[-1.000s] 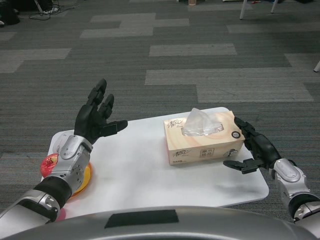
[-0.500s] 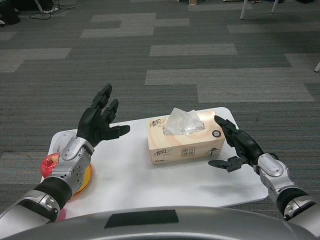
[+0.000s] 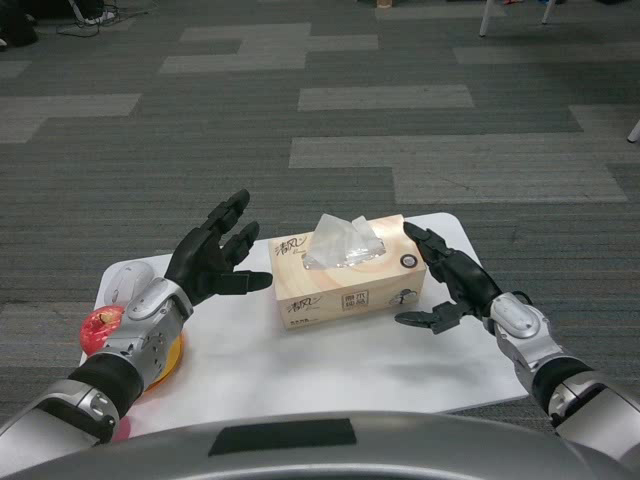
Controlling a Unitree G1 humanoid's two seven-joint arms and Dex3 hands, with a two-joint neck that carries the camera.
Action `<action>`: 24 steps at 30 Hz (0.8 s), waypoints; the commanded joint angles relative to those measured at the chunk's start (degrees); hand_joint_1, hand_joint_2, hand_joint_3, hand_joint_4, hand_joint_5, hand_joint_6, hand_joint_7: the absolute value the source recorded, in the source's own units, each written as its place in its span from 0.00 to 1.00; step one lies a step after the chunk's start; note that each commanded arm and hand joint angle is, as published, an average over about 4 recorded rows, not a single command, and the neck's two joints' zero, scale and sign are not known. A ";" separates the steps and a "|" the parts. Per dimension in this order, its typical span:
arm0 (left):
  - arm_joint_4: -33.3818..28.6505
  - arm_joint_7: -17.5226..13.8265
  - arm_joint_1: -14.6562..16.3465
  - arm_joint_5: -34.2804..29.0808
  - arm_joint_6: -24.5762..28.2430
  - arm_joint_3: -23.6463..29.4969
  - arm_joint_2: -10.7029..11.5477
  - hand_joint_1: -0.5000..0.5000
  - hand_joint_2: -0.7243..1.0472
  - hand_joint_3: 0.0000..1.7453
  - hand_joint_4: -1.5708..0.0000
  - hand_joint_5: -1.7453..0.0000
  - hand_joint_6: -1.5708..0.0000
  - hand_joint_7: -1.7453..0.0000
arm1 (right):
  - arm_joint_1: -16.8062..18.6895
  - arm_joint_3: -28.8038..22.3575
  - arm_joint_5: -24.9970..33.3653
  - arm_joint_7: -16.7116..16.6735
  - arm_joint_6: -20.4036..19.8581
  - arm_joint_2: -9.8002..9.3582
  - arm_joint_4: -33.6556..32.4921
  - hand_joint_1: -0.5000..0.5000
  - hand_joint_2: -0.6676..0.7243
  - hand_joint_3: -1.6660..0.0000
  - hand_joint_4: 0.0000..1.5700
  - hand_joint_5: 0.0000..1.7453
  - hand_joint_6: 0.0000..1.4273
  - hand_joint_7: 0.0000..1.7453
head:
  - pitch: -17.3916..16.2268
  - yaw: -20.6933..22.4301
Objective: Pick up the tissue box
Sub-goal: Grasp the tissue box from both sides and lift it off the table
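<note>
The tissue box (image 3: pixel 345 280) is a cream and light-orange carton with a white tissue sticking out of its top, lying on the white table (image 3: pixel 330 365) near the middle. My right hand (image 3: pixel 447 283) is cupped against the box's right end, fingers curled at its top corner. My left hand (image 3: pixel 215 257) hovers spread a short way to the left of the box, palm facing it, with a small gap between them.
A red apple (image 3: pixel 100 329) sits on an orange plate (image 3: pixel 165 358) at the table's left edge, partly hidden by my left forearm. Grey carpet lies beyond the table's far edge.
My right hand has pushed the tissue box leftward across the table towards my left hand. My left hand has shifted slightly right and lower, narrowing the gap.
</note>
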 commanded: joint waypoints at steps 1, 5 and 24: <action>0.09 -1.67 -0.01 1.66 2.54 0.34 1.02 1.00 1.00 0.15 1.00 1.00 1.00 1.00 | -2.04 1.83 0.16 -0.74 -0.06 0.95 -0.17 0.32 0.36 0.69 0.00 0.00 0.00 0.00 | 0.00 0.00; 0.06 -3.83 -0.14 3.88 5.33 0.74 1.49 1.00 1.00 0.15 1.00 1.00 1.00 1.00 | -2.81 3.96 0.25 -1.27 -0.06 1.23 -0.17 0.30 0.36 0.71 0.00 0.00 0.00 0.00 | 0.78 0.10; -2.40 -11.80 1.95 6.65 17.68 2.14 5.68 1.00 1.00 0.12 1.00 1.00 1.00 1.00 | -4.21 8.03 0.25 -2.70 -0.06 1.63 -0.23 0.25 0.41 0.71 0.00 0.00 0.00 0.00 | 1.41 0.55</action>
